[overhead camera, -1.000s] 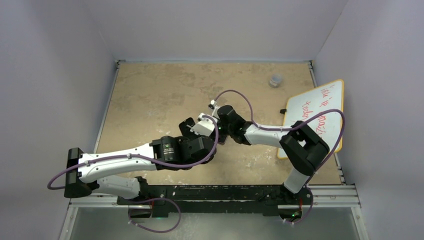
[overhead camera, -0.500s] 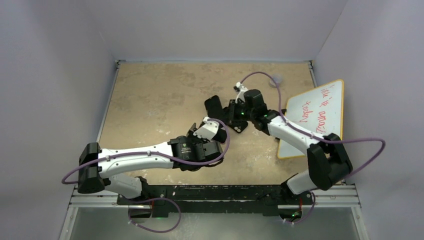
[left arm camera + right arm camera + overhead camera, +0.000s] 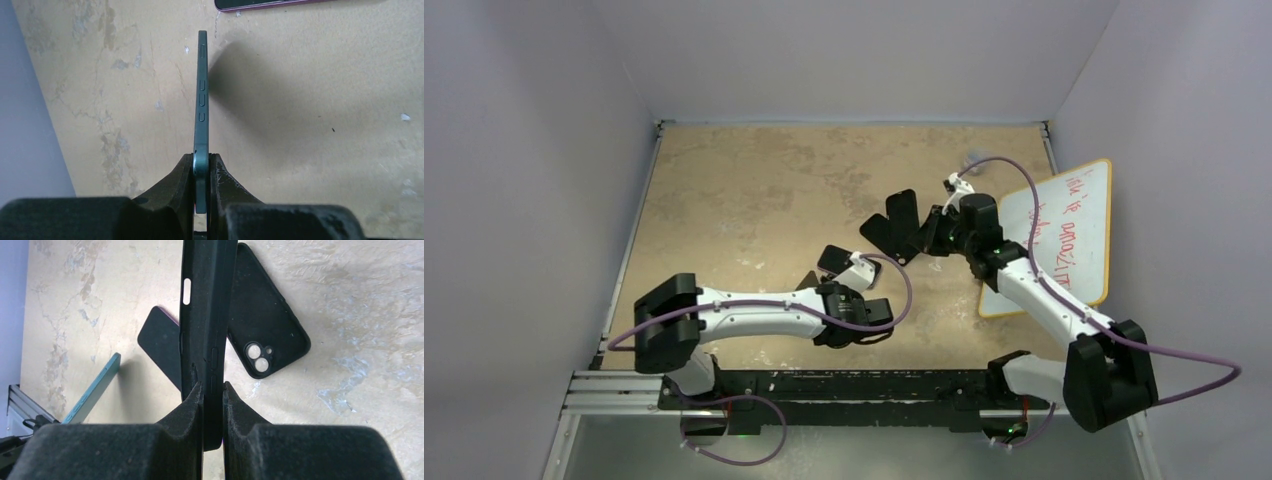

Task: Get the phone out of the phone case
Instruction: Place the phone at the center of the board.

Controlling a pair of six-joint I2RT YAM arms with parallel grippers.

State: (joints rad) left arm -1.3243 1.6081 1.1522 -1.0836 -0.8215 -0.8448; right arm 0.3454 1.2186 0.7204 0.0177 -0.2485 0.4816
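My left gripper (image 3: pixel 201 165) is shut on the top end of a teal phone (image 3: pixel 201 100), held edge-on above the table with its side buttons showing. That phone (image 3: pixel 95 387) is bare and appears at the lower left of the right wrist view. My right gripper (image 3: pixel 212 390) is shut on the rim of a black phone case (image 3: pixel 207 315), also edge-on, off to the right of the phone. Phone and case are apart, with a stretch of table between them.
A second black case (image 3: pixel 270 335) with a camera cutout lies flat beyond the held case. A dark phone with a purple edge (image 3: pixel 160 340) lies on the table between the arms. A whiteboard with red writing (image 3: pixel 1064 235) leans at the right wall.
The two grippers were close together at mid-table. The right arm has swung right and back with the black case, and the left arm has lowered the teal phone.
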